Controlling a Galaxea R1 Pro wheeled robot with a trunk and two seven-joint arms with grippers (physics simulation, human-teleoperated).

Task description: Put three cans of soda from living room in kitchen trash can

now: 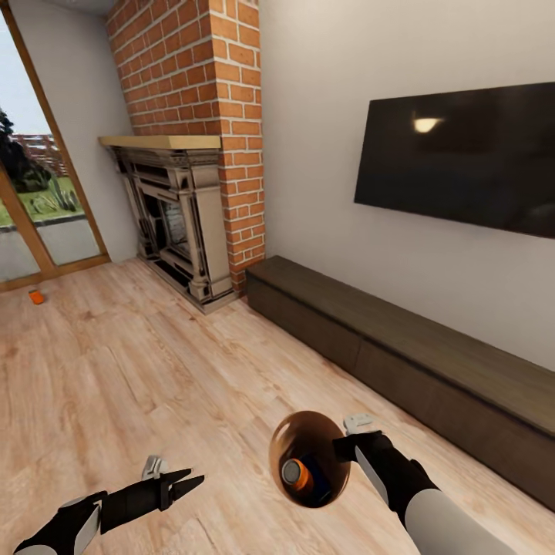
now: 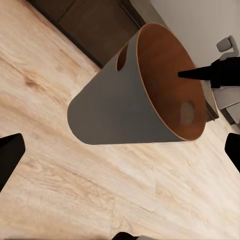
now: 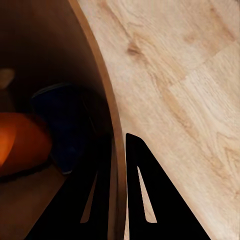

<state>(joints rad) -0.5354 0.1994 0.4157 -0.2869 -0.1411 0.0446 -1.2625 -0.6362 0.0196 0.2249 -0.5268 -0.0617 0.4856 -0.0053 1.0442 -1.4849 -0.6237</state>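
Black end effectors [image 1: 185, 484], grey-white forearms, blk wrists.

The room was evenly bright, with daylight entering through the tall window [image 1: 31, 154] at the left. The wall TV [image 1: 462, 154] carried a small warm glare spot on its dark screen. Shadows on the wood floor [image 1: 154, 370] were faint and soft. Straight lines leaned toward the edges of the head view. The whole render looked slightly soft, with blocky compression. In the right wrist view the inside of the trash can [image 3: 50, 60] was dim and blurred, and the black fingers [image 3: 145, 190] showed as flat silhouettes.
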